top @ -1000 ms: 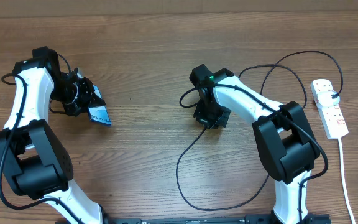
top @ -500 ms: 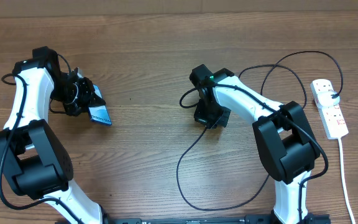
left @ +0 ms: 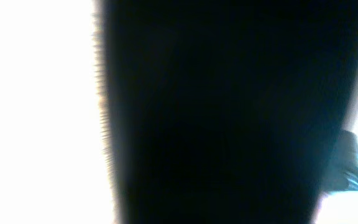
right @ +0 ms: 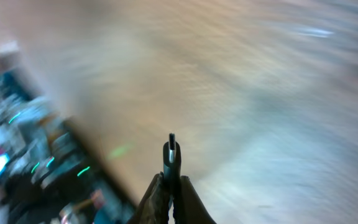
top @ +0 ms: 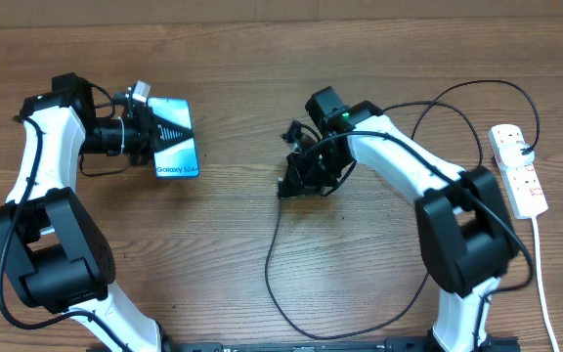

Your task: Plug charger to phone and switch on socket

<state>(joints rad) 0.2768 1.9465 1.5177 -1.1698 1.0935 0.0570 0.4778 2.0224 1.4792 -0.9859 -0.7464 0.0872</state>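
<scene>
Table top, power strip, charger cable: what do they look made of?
Table top: wood or wood-look laminate, matte brown, visible grain streaks. Power strip: likely moulded plastic, smooth white casing. Charger cable: probably rubbery black sheath, since it lies in loose curves.

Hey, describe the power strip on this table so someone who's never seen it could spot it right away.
Look at the wooden table and go to its right edge, beyond the right arm. The socket lies there, a white elongated strip. Its red-marked switches and thick white lead set it apart from the thin black charger looping nearby.
</scene>
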